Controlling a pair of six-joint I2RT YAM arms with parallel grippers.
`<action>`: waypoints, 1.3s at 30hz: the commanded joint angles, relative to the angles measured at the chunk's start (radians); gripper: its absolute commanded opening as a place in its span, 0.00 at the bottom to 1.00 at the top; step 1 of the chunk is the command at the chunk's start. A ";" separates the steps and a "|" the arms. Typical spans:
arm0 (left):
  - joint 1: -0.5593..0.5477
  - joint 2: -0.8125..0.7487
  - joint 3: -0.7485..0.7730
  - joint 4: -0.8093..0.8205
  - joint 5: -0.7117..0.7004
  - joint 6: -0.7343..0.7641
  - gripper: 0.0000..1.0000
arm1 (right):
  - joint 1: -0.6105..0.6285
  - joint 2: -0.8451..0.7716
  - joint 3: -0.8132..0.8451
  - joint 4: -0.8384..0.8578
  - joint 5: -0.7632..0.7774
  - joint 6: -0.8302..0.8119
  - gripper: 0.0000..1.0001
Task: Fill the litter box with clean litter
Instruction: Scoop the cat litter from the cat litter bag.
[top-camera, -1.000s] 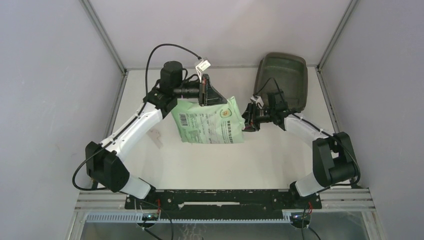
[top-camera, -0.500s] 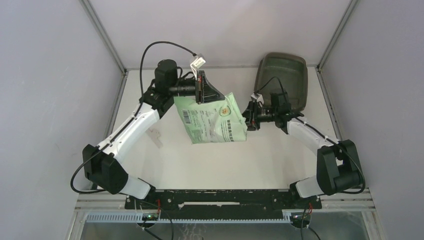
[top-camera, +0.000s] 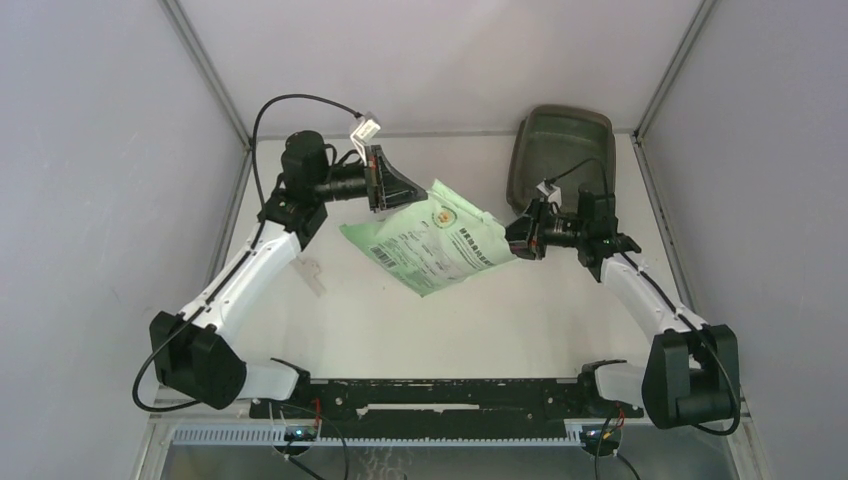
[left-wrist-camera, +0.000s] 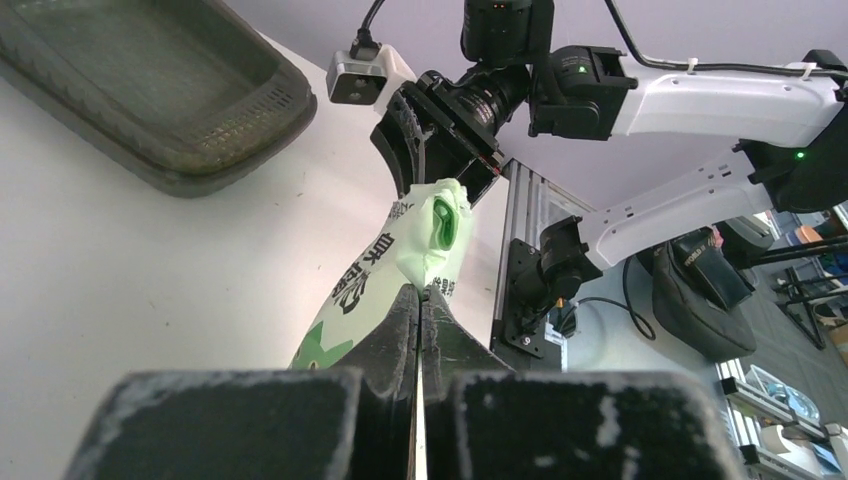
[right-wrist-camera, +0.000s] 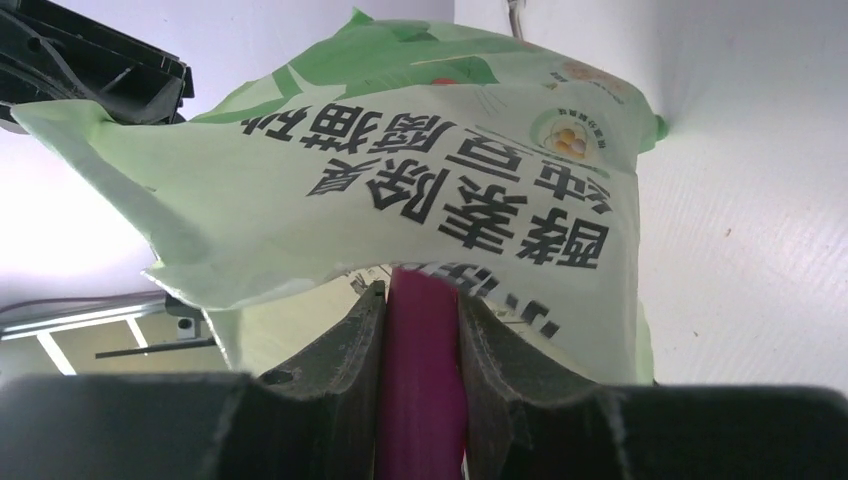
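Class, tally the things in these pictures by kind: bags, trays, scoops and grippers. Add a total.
bag: 1
tray: 1
scoop: 1, only its magenta handle shows
grippers: 2, the left gripper and the right gripper
total: 5

A light-green printed bag (top-camera: 440, 240) hangs tilted above the white table (top-camera: 500, 330), with 1 barcode (top-camera: 384, 254) near its left end and black characters across it. A strip of magenta scoop (right-wrist-camera: 420, 380) meets its edge. 1 pale scrap (top-camera: 313, 277) lies on the table to the left.
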 joint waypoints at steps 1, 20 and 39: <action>0.005 -0.075 -0.031 0.182 0.031 -0.063 0.00 | -0.006 -0.056 -0.036 0.047 -0.042 0.074 0.00; 0.071 -0.187 -0.230 0.165 0.022 -0.005 0.00 | -0.214 -0.204 -0.121 0.059 -0.138 0.141 0.00; 0.134 -0.123 -0.134 0.131 0.110 -0.001 0.00 | -0.355 -0.356 -0.149 0.050 -0.165 0.211 0.00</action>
